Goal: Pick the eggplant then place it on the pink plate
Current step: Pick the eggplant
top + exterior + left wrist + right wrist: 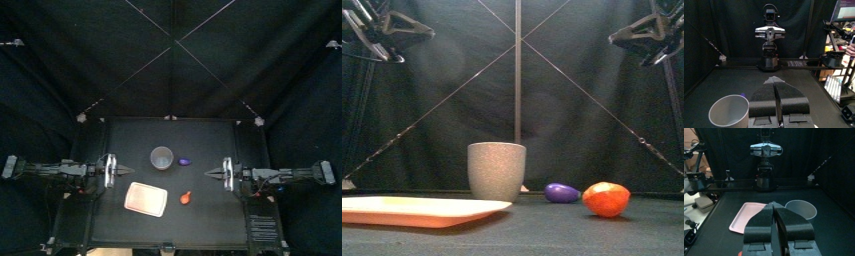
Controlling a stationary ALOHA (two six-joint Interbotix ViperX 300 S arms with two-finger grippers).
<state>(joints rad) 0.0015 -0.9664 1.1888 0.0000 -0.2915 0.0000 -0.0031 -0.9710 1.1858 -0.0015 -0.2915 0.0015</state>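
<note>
Sitting untouched on the table (214, 135): eggplant (185, 161), just right of the grey speckled cup (162, 156). Pink tray (147, 200) lies bare at near left, an orange-red toy (187, 196) just beside its right edge. Left gripper (775, 81) and right gripper (776, 204) both hang at the table's sides, jaws together, holding nothing. Judgement: nothing done yet. Reach, grasp, carry and placement are all left.

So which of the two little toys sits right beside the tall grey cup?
The small purple eggplant; the orange-red toy lies apart, further forward, by the pink tray.
</note>
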